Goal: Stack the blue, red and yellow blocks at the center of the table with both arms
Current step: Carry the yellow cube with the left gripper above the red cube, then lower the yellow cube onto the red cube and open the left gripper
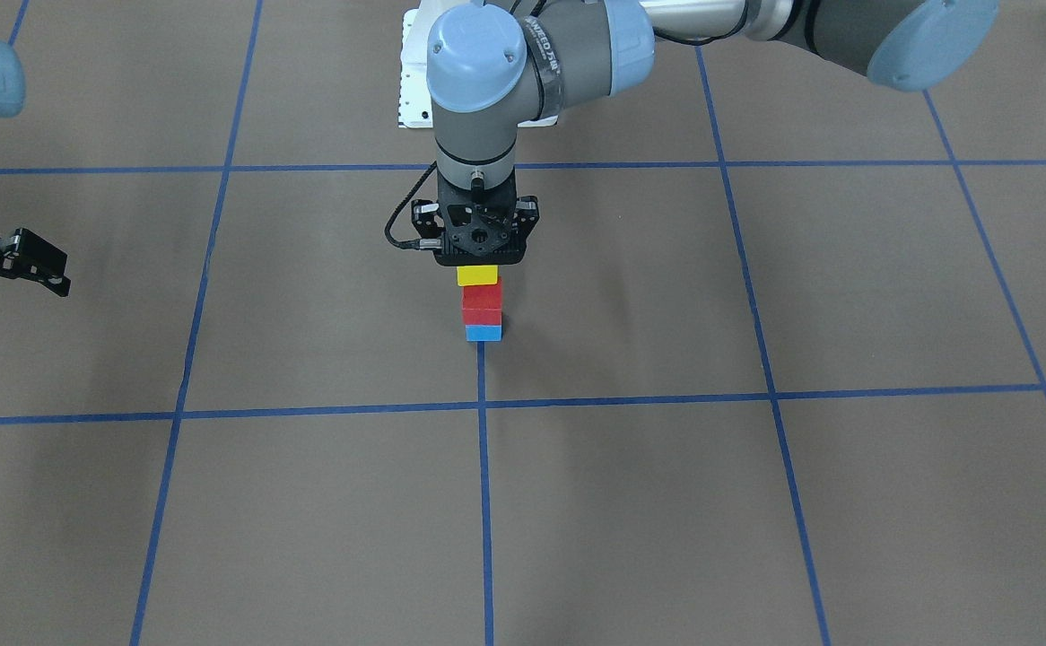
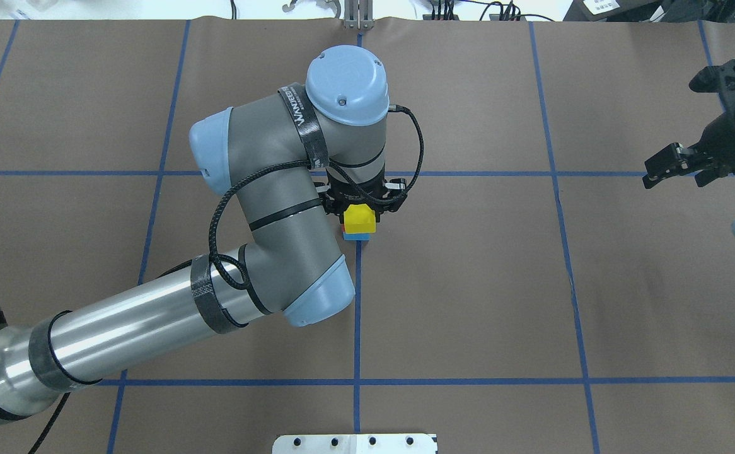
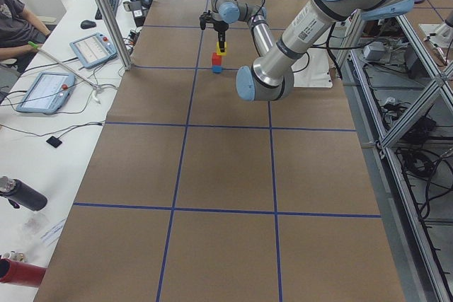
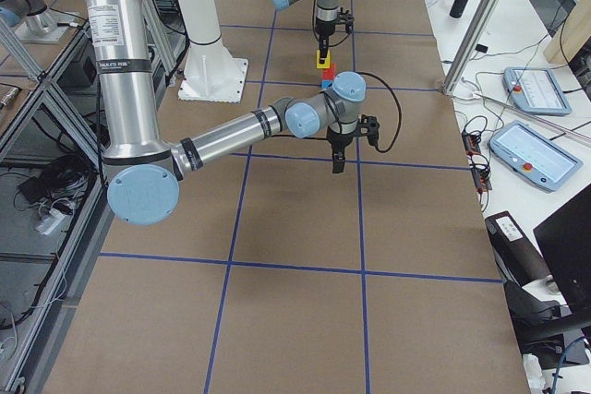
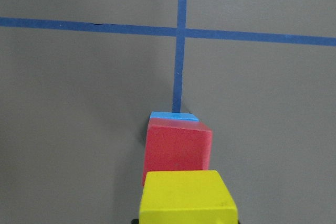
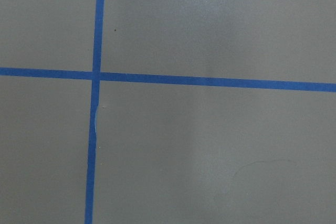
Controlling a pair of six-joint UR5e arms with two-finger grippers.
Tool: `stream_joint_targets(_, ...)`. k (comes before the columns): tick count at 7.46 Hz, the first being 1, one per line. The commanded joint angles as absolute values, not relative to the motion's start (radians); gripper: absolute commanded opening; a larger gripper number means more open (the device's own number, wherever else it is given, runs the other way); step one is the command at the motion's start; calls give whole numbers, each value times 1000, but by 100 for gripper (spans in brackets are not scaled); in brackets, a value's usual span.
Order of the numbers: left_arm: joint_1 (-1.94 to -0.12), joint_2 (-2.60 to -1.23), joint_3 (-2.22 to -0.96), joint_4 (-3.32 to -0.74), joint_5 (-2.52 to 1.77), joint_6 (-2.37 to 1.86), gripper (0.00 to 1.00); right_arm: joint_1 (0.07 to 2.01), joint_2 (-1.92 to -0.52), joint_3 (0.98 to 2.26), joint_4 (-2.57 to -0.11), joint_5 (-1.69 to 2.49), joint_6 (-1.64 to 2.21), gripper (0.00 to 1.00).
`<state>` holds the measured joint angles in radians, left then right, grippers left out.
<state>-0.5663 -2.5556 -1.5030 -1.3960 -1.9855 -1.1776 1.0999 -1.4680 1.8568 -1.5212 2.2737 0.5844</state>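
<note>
A blue block (image 1: 483, 333) sits on the table's central tape line with a red block (image 1: 482, 303) on top of it. My left gripper (image 1: 478, 262) points straight down over this stack and is shut on a yellow block (image 1: 477, 275), held at the top of the red block and shifted slightly sideways. I cannot tell whether yellow rests on red. The left wrist view shows the yellow block (image 5: 187, 198) closest, then the red block (image 5: 177, 149) and the blue block (image 5: 173, 116). My right gripper (image 2: 676, 167) is open and empty, far off to the side.
Brown paper with a grid of blue tape lines (image 1: 482, 404) covers the table. The white robot base plate (image 1: 415, 90) lies behind the stack. Operator desks with tablets (image 3: 44, 90) line the far side.
</note>
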Motion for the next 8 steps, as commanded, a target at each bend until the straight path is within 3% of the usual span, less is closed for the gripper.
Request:
stream_joint_targets(1,-574,-2559,-1499,-1396,-1983,-1148,0,1100,-1468,1855,-1520,2273,584,100)
stream_joint_targets(8,-595,-2569,-1453,-1424,-1983,-1147,0,1100,-1468,1855,-1520,2273,586,100)
